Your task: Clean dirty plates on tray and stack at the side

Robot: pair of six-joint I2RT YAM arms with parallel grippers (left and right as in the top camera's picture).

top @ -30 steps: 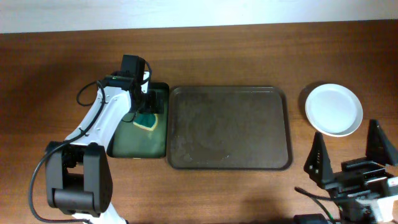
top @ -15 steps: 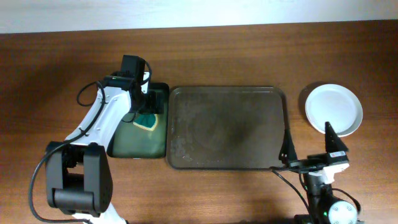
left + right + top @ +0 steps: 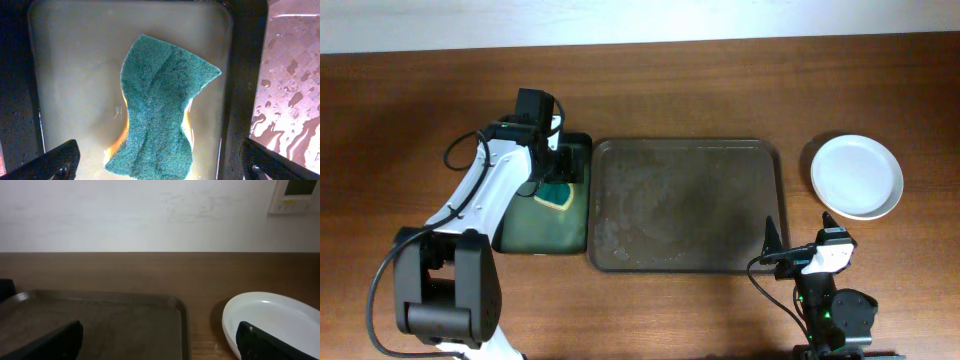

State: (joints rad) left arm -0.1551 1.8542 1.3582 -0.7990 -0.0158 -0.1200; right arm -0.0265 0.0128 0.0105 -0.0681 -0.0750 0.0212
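We looked down on a wooden table (image 3: 410,100) with the brown tray (image 3: 685,205) at its middle, bare of plates and beaded with water. The plates (image 3: 857,176) sat on the table just right of the brown tray's far right corner, apart from its rim. They showed as one clean round white shape with no red smear on top, and we could not count how many were stacked. Just beside the brown tray's left rim lay the black tray (image 3: 535,228), its green inside under shallow cloudy water, with a green sponge (image 3: 161,102) lying buckled in it. The left gripper (image 3: 161,164) hung directly over that sponge, jaws spread wide with nothing between them. The right gripper (image 3: 161,342) sat low by the brown tray's near right corner, jaws likewise wide and empty, facing toward the plates. We judged the task close to done, so the risks lay in stray moves. A sideways swing of the right arm could clip the plates and push them along the table, or catch the brown tray's rim and shift it. The left gripper, if lowered and closed, would lift a soaked sponge that could drip over the table.
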